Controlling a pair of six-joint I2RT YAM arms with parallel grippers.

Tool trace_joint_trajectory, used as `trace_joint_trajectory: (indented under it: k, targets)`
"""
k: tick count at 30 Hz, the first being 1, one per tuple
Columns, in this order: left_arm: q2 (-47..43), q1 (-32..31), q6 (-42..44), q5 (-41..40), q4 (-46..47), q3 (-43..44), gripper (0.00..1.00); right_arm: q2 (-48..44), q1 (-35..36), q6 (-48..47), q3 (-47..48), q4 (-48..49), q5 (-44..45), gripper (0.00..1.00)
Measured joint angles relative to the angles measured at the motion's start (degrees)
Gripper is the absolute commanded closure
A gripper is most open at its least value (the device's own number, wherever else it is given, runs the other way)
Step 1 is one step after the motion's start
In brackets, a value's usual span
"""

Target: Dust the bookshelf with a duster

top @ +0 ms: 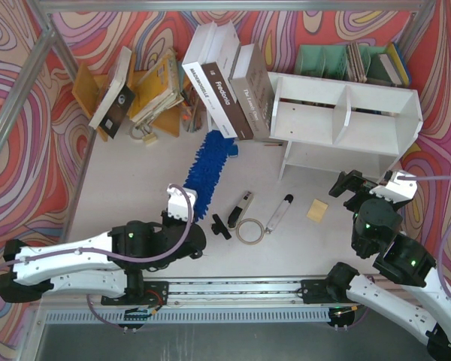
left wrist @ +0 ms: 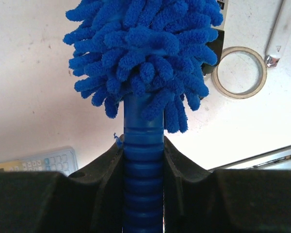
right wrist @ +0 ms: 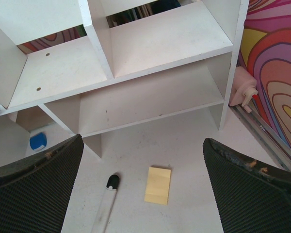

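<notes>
Illegible lettering on white book spine [top: 219, 84]

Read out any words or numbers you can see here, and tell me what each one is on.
"fred...": large letters on the spine of the white book; the ending and the small capitals beside it are too blurred.
"The...": start of the title on the grey-brown book; the rest is unreadable.
Keys of the calculator: too blurred to read.
On the bookshelf and the duster: no lettering visible.

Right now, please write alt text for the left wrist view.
The left tool is shut on the handle of the blue duster, its shaggy head filling the top. Behind, a tape ring and a calculator lie on the table.
</notes>
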Motion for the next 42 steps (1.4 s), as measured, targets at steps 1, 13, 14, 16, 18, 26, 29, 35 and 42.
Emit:
trace_joint_trajectory:
  k: [1, 13, 14, 16, 18, 26, 29, 35, 42]
  targets:
    - [0.22, 0.02, 0.66, -0.17, -0.09, 0.33, 1.00, 0.00, 0.02, 0.00, 0.00, 0.02, -0.02, 0.01]
    - [12.04, 0.31, 8.94, 1.51, 7.30, 5.53, 1.00, 0.00, 0.00, 0.02, 0.00, 0.00, -0.02, 0.01]
    - [12.70, 0.31, 9.51, 2.05, 8.37, 5.81, 1.00, 0.00, 0.00, 0.02, 0.00, 0.00, -0.02, 0.01]
    - [13.62, 0.31, 10.34, 3.30, 10.40, 6.19, 1.00, 0.00, 0.00, 0.02, 0.00, 0.02, -0.02, 0.01]
    - [14.40, 0.31, 10.80, 4.85, 12.44, 6.58, 1.00, -0.02, 0.00, 0.02, 0.00, 0.00, -0.02, 0.01]
    - [18.67, 0.48, 9.75, 8.22, 17.81, 8.44, 1.00, -0.44, 0.00, 0.02, 0.00, 0.00, 0.00, 0.01]
    - [20.17, 0.63, 8.50, 8.76, 18.95, 8.44, 1.00, -0.44, 0.00, 0.02, 0.00, 0.00, -0.02, 0.01]
    - [22.88, 0.68, 6.27, 9.44, 22.23, 7.69, 1.00, -0.44, 0.02, 0.04, 0.00, 0.00, 0.00, 0.01]
    - [26.23, 0.68, 4.87, 9.68, 23.98, 4.83, 1.00, -0.44, 0.00, 0.04, 0.00, 0.02, -0.02, 0.01]
